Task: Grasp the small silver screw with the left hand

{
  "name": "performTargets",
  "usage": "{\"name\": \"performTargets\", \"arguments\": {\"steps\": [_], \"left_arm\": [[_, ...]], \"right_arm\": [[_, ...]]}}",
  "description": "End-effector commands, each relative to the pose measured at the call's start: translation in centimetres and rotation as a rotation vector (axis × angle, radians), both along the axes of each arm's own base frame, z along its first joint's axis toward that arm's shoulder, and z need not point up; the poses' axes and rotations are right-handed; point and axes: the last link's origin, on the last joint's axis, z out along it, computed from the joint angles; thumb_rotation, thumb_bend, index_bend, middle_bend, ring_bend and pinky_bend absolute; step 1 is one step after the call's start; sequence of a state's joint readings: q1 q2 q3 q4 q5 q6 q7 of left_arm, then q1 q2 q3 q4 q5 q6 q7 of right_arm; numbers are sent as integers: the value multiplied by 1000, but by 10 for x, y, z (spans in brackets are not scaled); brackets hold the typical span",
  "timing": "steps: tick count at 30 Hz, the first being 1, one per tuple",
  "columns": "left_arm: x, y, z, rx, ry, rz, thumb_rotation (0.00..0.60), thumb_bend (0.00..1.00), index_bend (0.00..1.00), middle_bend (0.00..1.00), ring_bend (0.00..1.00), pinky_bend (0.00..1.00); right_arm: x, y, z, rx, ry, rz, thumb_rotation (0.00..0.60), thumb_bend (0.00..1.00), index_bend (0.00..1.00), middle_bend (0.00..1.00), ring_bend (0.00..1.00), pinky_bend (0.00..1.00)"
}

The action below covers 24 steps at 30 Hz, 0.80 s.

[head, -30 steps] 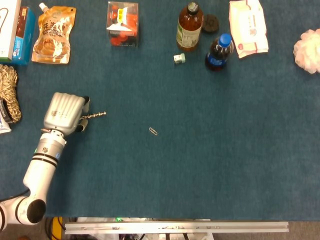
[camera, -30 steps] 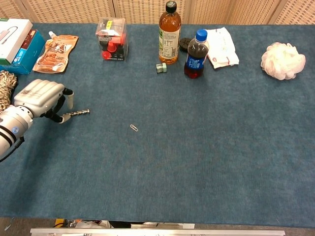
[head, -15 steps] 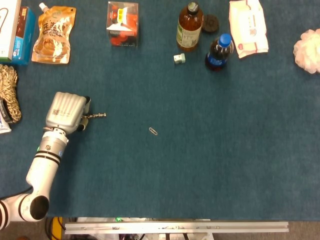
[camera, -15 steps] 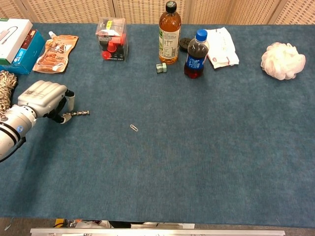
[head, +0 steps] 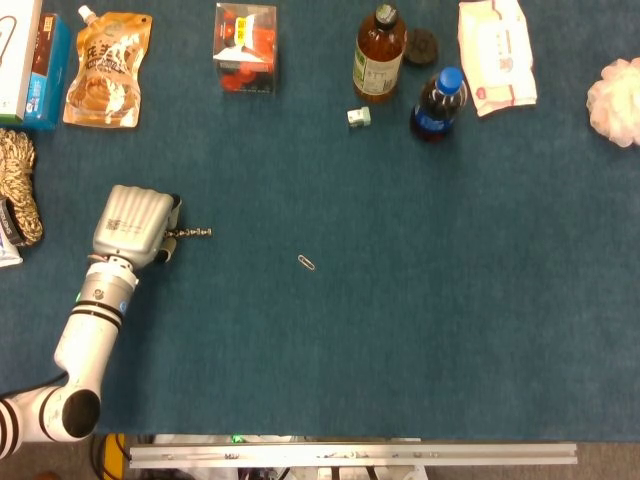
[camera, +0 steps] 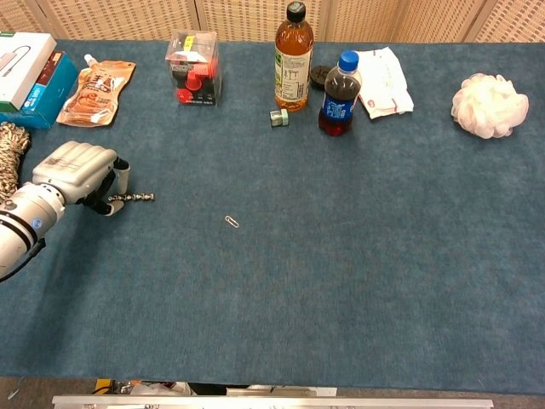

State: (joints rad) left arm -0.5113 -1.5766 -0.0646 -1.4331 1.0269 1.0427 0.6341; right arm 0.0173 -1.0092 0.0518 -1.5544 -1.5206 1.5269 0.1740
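Note:
The small silver screw [head: 191, 233] lies level over the blue cloth at the left, its tip pointing right; the chest view shows the same screw [camera: 138, 198]. My left hand [head: 131, 226] is right beside it on the left, fingers curled in, and pinches the screw's left end between fingertips and thumb. In the chest view that end of the screw shows between the fingertips. Neither view shows my right hand.
A small paperclip [head: 306, 262] lies right of the screw. A coiled rope [head: 18, 186] and boxes [head: 33, 60] sit at the left edge. Along the back stand a snack pouch [head: 103, 68], a red box [head: 245, 47], two bottles [head: 379, 54] and a white puff [head: 616, 100].
The screw's tip has dropped from a slight upward tilt to level. The left hand has shifted a little, its fingers still closed on the screw's end.

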Motion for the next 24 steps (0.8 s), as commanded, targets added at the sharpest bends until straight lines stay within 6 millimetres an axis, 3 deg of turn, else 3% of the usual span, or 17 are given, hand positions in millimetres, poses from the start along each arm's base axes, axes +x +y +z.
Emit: {"name": "performTargets", "arguments": {"steps": [1, 11, 24], "left_arm": [[0, 1, 0, 2, 2, -1, 600, 291, 533, 762, 720, 720], [0, 2, -2, -8, 13, 4, 600, 346, 550, 763, 720, 720], [1, 3, 1, -10, 31, 6, 600, 346, 479, 761, 720, 720]], "right_arm": [[0, 0, 0, -3, 0, 1, 600, 186, 413, 498, 520, 600], [0, 3, 3, -14, -1, 2, 600, 186, 413, 498, 521, 600], [-2, 6, 4, -18, -4, 0, 600, 186, 413, 498, 521, 600]]}}
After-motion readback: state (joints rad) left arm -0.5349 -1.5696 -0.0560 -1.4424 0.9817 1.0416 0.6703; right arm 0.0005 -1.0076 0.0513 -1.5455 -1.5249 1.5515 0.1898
